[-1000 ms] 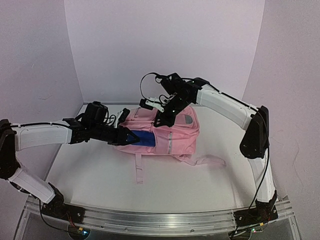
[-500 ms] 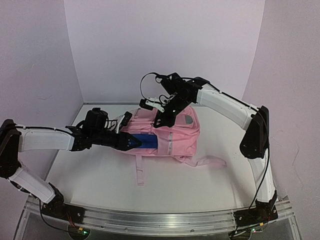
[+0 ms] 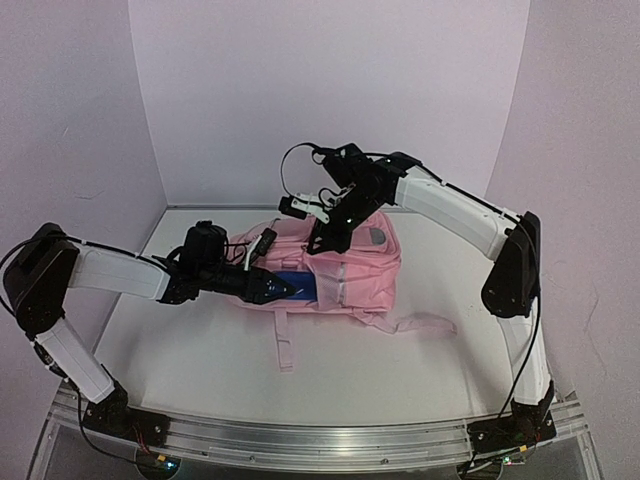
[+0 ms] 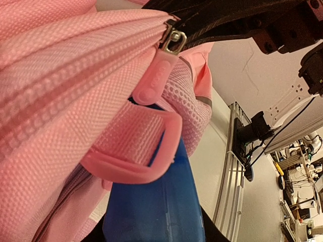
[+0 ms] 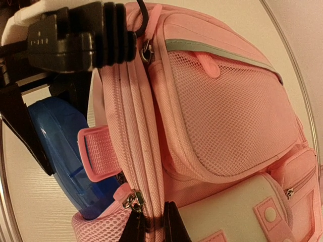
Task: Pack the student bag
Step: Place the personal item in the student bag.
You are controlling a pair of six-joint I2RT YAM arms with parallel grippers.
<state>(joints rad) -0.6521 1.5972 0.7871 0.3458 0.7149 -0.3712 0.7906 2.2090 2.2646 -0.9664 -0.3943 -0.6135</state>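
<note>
While the student bag [image 3: 345, 265] lies near the middle of the table [image 3: 200, 350] with its front pockets facing up and its straps trailing toward the arm bases, I judge the step in hand to be loading 1 item through its left side. The left gripper [image 3: 275, 287] is clamped on a blue container [image 3: 298, 282], its 2 fingers either side of the plastic, and the container's far end is already tucked under the mesh of the side pocket [image 4: 184, 103]. A pink webbing loop [image 4: 133, 154] lies across the container right at the pocket mouth, and a pink zip pull [image 4: 156, 75] hangs just above it. The right gripper [image 3: 325, 238] sits on the top of the bag with its fingers nearly together, pinching a fold of fabric beside the zip seam, which I read as bracing the bag against my push. How deep the container sits I cannot tell, since the mesh and loop hide its tip. Next I would drive the left arm straight along the pocket, low to the table, watching that the loop does not snag the container's edge, and only spread the left fingers once the pocket grips it
</note>
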